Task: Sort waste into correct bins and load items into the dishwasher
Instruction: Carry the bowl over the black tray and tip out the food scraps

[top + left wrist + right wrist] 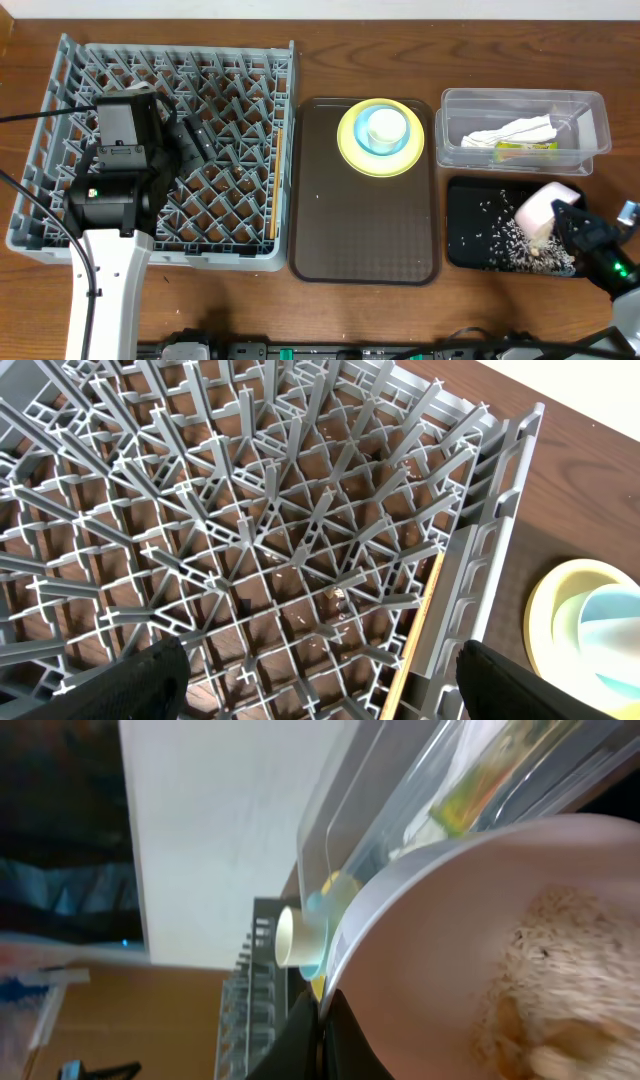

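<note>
My right gripper (566,216) (328,1020) is shut on the rim of the white bowl (543,208) (450,940) and holds it tilted over the black tray (468,205). Rice scraps (515,245) lie on that tray, and more cling inside the bowl (545,980). The clear tub (590,120) (400,790) holds the white napkin (515,131) and the green-and-yellow wrapper (527,148) (480,782). My left gripper (192,140) (320,680) is open and empty above the grey dish rack (60,80) (300,510). The chopsticks (275,180) (418,632) lie along the rack's right wall. The blue bowl (385,128) (612,630) sits on the yellow plate (350,145) (550,610).
The plate and blue bowl rest at the far end of a dark brown serving tray (360,230) between the rack and the bins. Bare wooden table (300,310) runs along the front edge. The left arm's white link (105,290) crosses the rack's front wall.
</note>
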Tool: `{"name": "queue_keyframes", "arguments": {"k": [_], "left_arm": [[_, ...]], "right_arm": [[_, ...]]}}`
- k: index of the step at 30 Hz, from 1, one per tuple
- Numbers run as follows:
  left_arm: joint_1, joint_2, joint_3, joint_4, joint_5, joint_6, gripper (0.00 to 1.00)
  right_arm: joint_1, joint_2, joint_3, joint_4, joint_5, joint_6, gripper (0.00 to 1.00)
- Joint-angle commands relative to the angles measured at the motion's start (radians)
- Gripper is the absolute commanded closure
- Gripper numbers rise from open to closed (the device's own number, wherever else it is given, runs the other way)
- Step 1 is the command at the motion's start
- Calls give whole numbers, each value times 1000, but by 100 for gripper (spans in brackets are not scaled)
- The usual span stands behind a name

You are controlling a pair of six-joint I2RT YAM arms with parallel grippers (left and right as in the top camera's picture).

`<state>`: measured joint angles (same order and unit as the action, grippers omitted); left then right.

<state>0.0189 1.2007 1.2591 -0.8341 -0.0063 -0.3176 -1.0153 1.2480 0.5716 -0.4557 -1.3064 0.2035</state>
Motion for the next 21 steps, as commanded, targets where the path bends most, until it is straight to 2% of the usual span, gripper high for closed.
{"name": "queue_keyframes", "arguments": {"k": [1,8,12,14,18,21], "left_arm": [[4,-6,21,-3,-5,-2,11],[4,-6,21,-3,-5,-2,12],[4,-6,21,-3,-5,-2,12],[4,-6,21,-3,-5,-2,11],[4,-6,21,-3,-5,-2,12],[4,-6,21,-3,-5,-2,12]], "right_arm": [[-35,-12,-3,11,-64,34,99],[-38,-12,-3,51,-119,46,99],[-38,-12,-3,65,-181,126,99],[-38,-12,-3,121,-154,127,99],[-38,-12,-3,107,-160,162,99],[-38,-12,-3,124,-94,183,99]]}}
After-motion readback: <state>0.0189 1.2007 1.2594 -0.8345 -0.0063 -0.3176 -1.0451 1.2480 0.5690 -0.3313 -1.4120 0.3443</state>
